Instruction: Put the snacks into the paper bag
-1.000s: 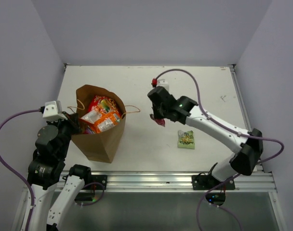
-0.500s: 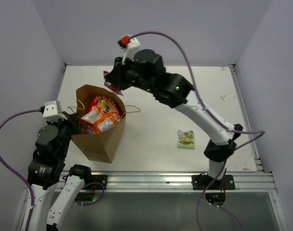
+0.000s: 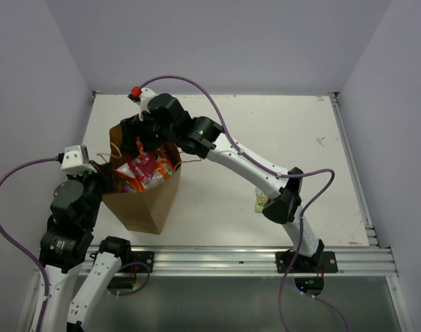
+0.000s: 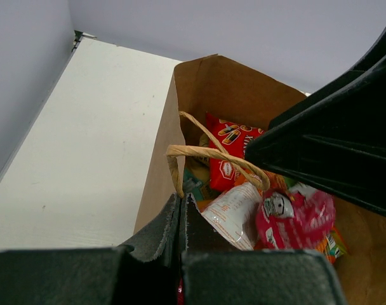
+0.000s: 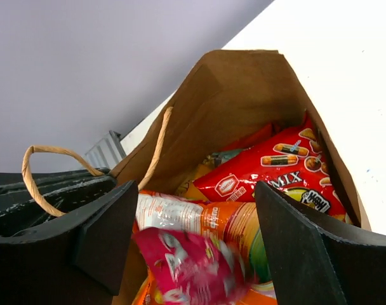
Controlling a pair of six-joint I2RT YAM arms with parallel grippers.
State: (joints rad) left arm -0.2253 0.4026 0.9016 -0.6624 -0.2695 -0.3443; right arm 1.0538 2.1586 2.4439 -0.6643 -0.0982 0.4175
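The brown paper bag [image 3: 138, 204] stands upright at the left, stuffed with snacks. My left gripper [image 4: 180, 202] is shut on the paper bag's left rim, where a twisted handle [image 4: 212, 152] comes out. My right gripper [image 5: 199, 238] hangs open over the bag's mouth [image 3: 138, 142]. A pink packet [image 5: 193, 270], blurred, sits loose below its spread fingers on top of an orange packet [image 5: 231, 219] and a red mix packet [image 5: 275, 168]. One green packet [image 3: 260, 201] lies on the table, partly hidden by the right arm.
The right arm [image 3: 245, 159] stretches across the middle of the white table [image 3: 217, 121] from its base at the near right. Grey walls close the table in on three sides. An aluminium rail [image 3: 217, 259] runs along the near edge.
The right arm has swung left from the table's middle to over the bag, carrying the pink packet. Its jaws have opened and the packet has dropped into the bag. The left arm has not moved.
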